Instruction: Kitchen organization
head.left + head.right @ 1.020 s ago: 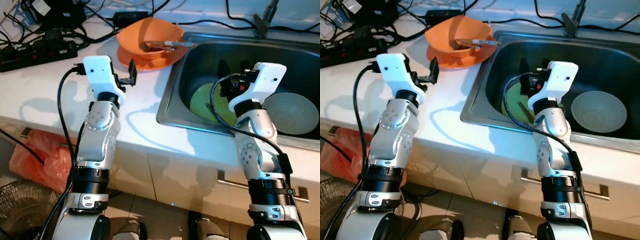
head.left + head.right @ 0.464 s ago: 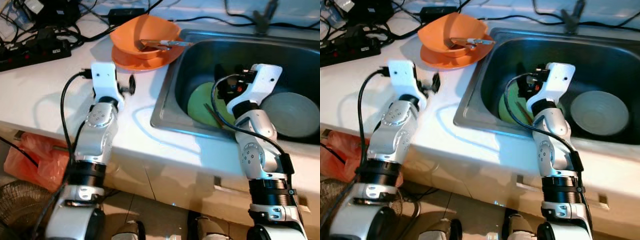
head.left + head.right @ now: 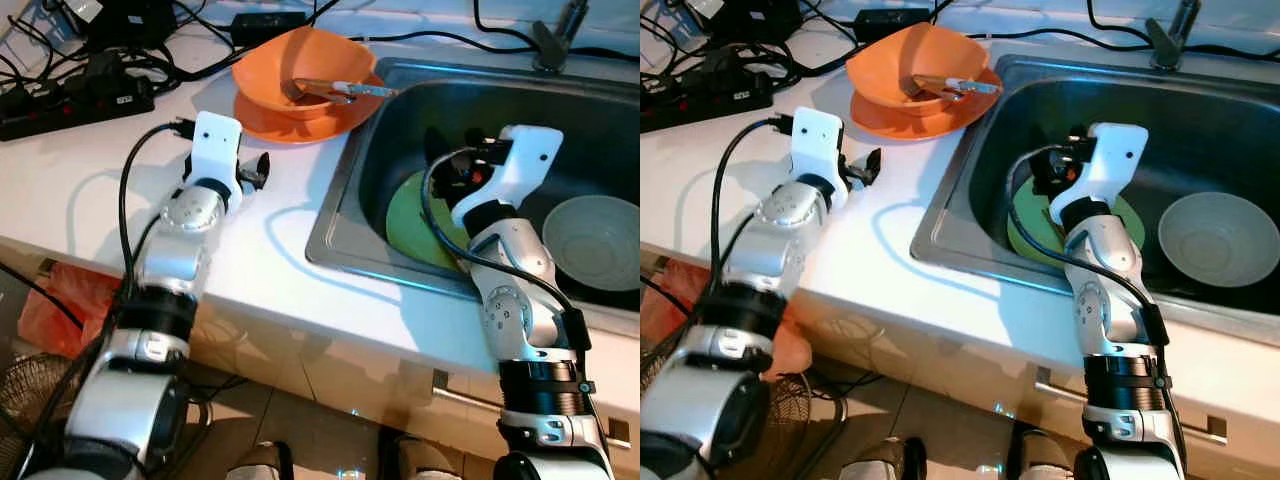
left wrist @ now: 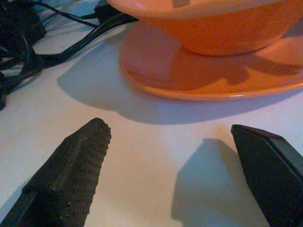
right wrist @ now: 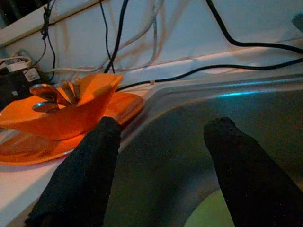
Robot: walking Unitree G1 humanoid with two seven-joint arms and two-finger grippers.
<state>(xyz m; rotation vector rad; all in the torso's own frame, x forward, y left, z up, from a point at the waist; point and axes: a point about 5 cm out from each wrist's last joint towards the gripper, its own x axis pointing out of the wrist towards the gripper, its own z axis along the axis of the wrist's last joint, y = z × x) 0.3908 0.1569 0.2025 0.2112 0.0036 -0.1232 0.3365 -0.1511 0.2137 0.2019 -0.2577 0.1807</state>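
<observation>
An orange bowl (image 3: 300, 62) holding metal utensils (image 3: 335, 90) sits on an orange plate (image 3: 285, 122) at the back of the white counter, beside the sink. My left gripper (image 3: 255, 172) is open, low over the counter just in front of that plate (image 4: 199, 75), with nothing between its fingers (image 4: 71, 165). A green plate (image 3: 412, 215) lies in the sink, and a grey bowl (image 3: 598, 235) lies to its right. My right gripper (image 3: 440, 165) hangs open and holding nothing over the green plate, facing the sink's left wall.
A black power strip (image 3: 70, 100) and tangled cables lie at the back left of the counter. The faucet (image 3: 552, 40) stands behind the steel sink (image 3: 335, 210). Below the counter's edge are a red bag (image 3: 60, 300) and a wire fan (image 3: 30, 395).
My left arm has dropped and reached forward, bringing its gripper down to the counter near the orange plate. The right gripper stays over the green plate. The camera has shifted slightly.
</observation>
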